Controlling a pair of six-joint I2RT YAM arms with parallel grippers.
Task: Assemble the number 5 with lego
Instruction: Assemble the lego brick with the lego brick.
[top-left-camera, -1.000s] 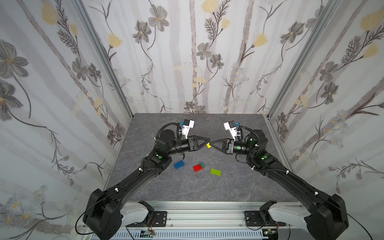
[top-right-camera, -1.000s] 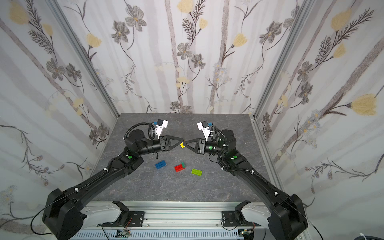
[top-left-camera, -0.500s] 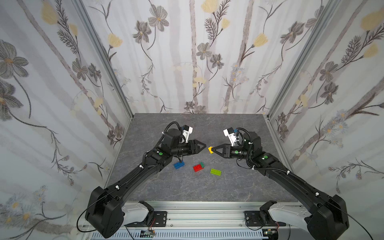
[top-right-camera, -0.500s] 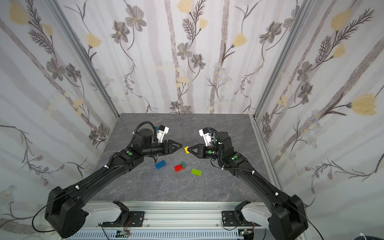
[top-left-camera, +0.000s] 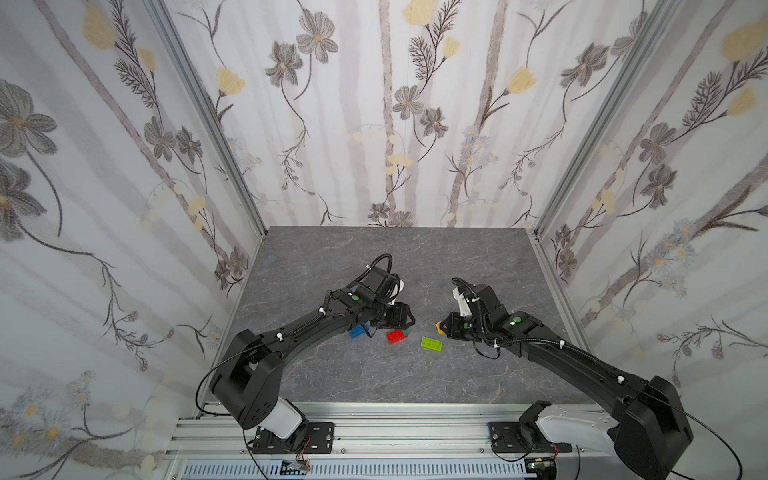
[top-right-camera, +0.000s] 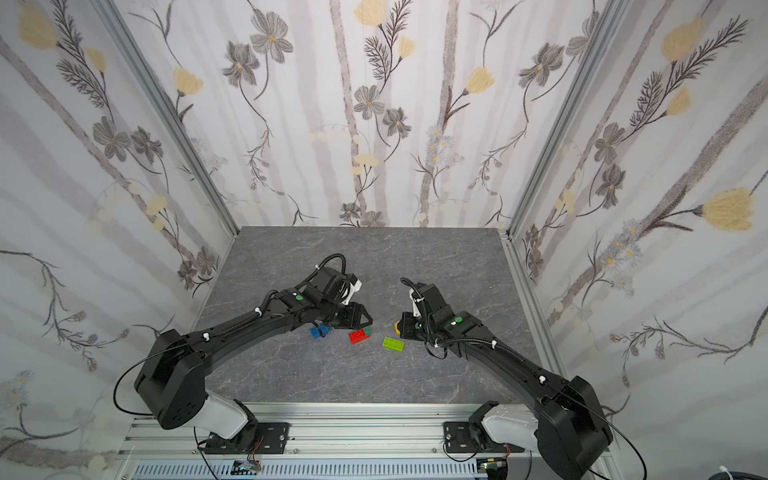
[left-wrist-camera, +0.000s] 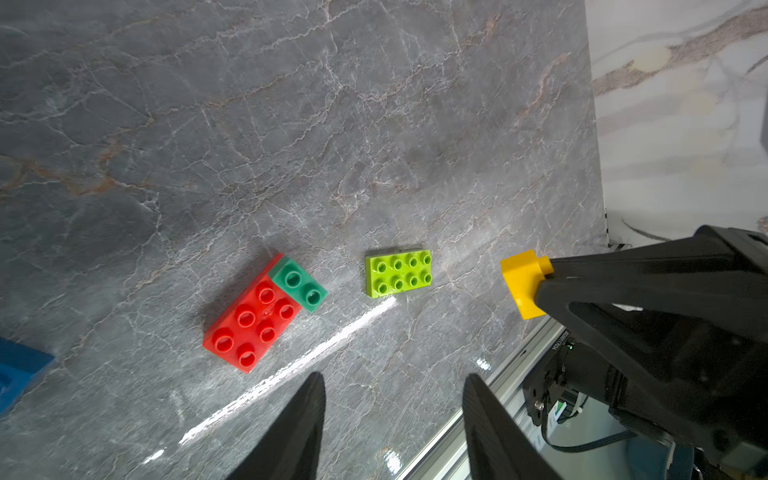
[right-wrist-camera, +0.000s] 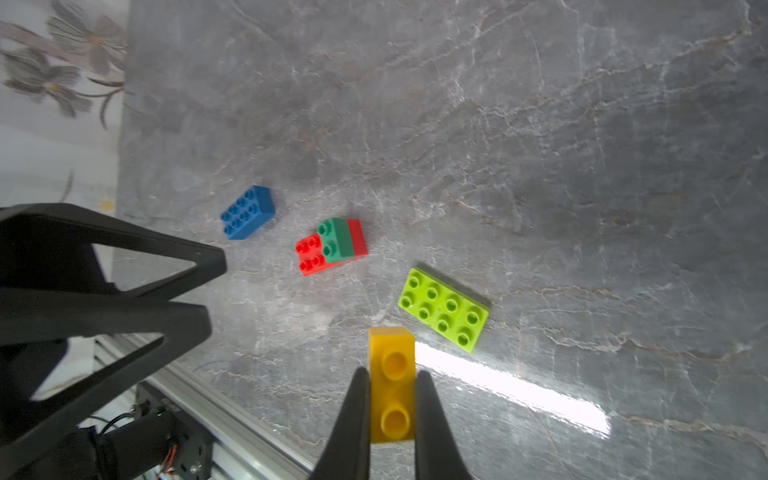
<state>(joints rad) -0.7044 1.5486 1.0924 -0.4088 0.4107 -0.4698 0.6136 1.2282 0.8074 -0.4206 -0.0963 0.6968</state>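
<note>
On the grey marble desk (top-left-camera: 374, 374), both arms have dropped and parted. The right gripper (right-wrist-camera: 392, 415) still clamps the yellow brick (right-wrist-camera: 392, 382) just beside the lime-green brick (right-wrist-camera: 443, 309); the left gripper (left-wrist-camera: 390, 428), jaws half apart, holds nothing, so I judge placing comes next.

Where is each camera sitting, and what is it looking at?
Top views: high above the front rail, looking down at the table; both arms show, left gripper and right gripper.
Left wrist: on the left arm, facing the red brick with the dark green brick on it; its open fingers show.
Right wrist: on the right arm; its fingers pinch the yellow brick.
Shared: both wrist views see the lime-green brick.
</note>
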